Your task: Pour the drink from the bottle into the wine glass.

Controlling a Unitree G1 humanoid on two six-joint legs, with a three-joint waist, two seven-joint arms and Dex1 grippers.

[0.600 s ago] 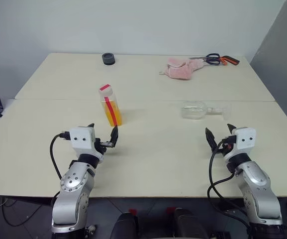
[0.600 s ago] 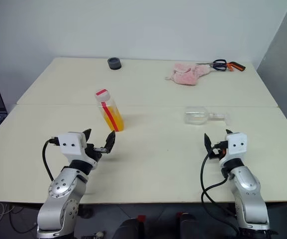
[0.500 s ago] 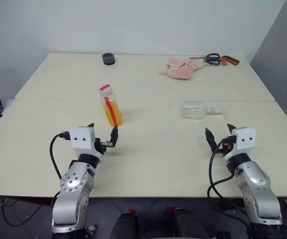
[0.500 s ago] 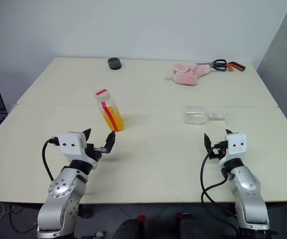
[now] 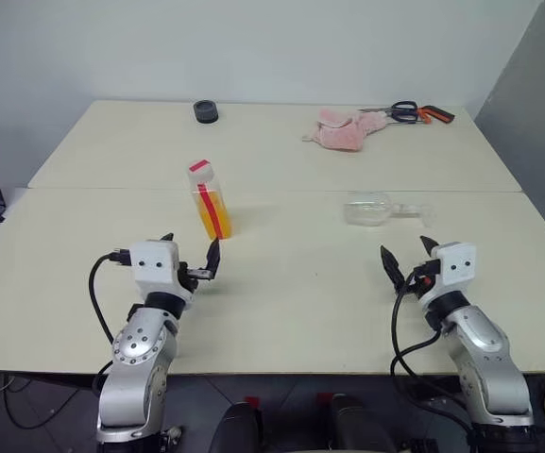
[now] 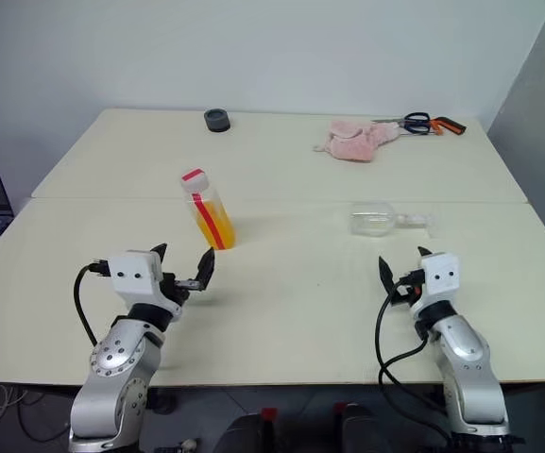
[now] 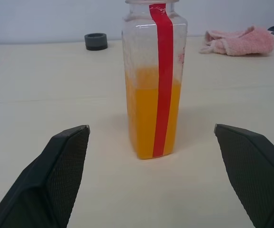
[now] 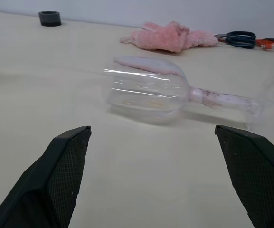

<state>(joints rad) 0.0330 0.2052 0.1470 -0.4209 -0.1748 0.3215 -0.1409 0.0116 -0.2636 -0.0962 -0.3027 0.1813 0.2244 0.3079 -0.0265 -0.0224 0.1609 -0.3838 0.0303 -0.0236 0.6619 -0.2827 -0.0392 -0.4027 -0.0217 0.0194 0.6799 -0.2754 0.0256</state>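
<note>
Two grippers hover over the near edge of a pale table (image 5: 281, 311), both with fingers spread wide and grasping nothing. The left gripper (image 5: 193, 257) faces one bottle (image 5: 210, 199), which stands upright just beyond it, its long axis vertical, whitish cap up, red stripe toward the robot, with the drink (image 7: 151, 121) filling about its lower half. The right gripper (image 5: 405, 255) faces one wine glass (image 5: 385, 208), which lies on its side farther off to the right, its long axis running left to right, bowl to the left and foot to the right. At the far edge sit one dark ring (image 5: 206, 111), one pink cloth (image 5: 341, 130) and one pair of scissors (image 5: 414, 113). Since half a second ago the right gripper has edged left; bottle and glass have not moved.
</note>
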